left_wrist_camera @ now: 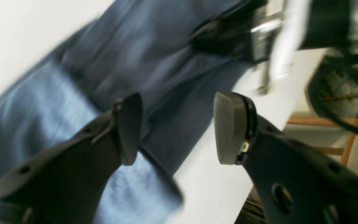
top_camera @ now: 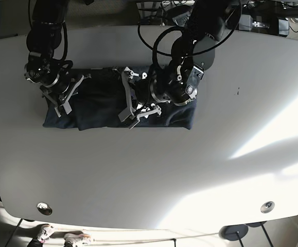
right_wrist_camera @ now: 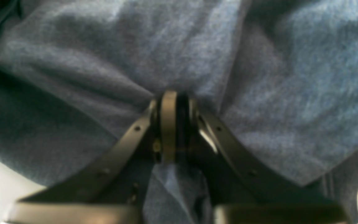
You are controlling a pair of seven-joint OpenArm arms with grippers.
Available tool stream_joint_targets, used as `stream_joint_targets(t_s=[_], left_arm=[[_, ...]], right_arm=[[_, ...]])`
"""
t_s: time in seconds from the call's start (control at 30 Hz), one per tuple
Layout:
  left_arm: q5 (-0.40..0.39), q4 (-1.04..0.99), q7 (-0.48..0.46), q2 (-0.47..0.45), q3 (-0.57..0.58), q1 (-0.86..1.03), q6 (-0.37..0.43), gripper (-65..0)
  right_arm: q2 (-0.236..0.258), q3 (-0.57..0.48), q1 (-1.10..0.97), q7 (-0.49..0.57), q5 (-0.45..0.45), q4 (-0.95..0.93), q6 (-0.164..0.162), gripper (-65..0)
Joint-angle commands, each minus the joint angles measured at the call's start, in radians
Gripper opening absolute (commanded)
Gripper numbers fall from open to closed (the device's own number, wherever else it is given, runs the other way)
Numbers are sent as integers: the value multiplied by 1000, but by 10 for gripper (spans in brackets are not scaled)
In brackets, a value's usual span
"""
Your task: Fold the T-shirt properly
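Note:
The dark blue T-shirt lies bunched into a long band on the white table. My left gripper is open and empty, its jaws hovering wide apart over the shirt near its edge; in the base view it is over the band's middle. My right gripper is shut on a fold of the shirt, with cloth pinched between the jaws and bunched around them. In the base view it is at the band's left end.
The table edge runs close to the shirt in the left wrist view, with wooden chair legs and cables beyond it. The right arm shows blurred at the top of that view. White table surface spreads in front and to the right.

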Motion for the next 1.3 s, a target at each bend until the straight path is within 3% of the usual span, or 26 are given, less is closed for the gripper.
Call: stream_joint_targets(t_s=[0.03, 0.23, 0.37, 0.5, 0.6, 0.67, 0.7, 0.77, 0.9, 1.0, 1.13, 1.3], left_arm=[[-11, 36, -16, 2, -40, -19, -1, -306], [-19, 64, -19, -34, -341, 19, -2, -315], [-19, 62, -19, -37, -506, 44, -4, -453], [-19, 62, -19, -37, -585, 68, -5, -572], [-19, 60, -19, -40, -598, 74, -64, -650], [-19, 59, -19, -58, -598, 99, -169, -650], [-19, 57, -19, -60, -600, 107, -197, -650], [-17, 57, -19, -60, -615, 131, -208, -650], [-14, 14, -19, -61, -667, 150, -209, -650], [-19, -88, -20, -101, -678, 143, -211, -650], [-15, -191, -89, -106, -677, 142, -254, -650], [-15, -208, -100, -135, -677, 142, -291, -650]], right_arm=[[7, 2, 6, -8, -8, 16, 2, -599], [7, 7, 5, -8, -8, 83, 2, -598], [-25, 21, 12, -11, -6, 146, 2, -595], [-31, 25, 29, -94, 26, 240, 2, -585], [-32, 51, 42, -169, 139, 281, -1, -460], [-36, 146, 60, -238, 264, 304, -4, -315], [-36, 202, 69, -286, 336, 304, -4, -239], [-32, 295, 86, -357, 437, 301, -4, -155], [-28, 456, 121, -435, 482, 297, -6, -136], [21, 519, 134, -438, 489, 182, -6, -136], [83, 581, 149, -429, 489, -32, 2, -135], [139, 576, 169, -347, 488, -274, 3, -135]])
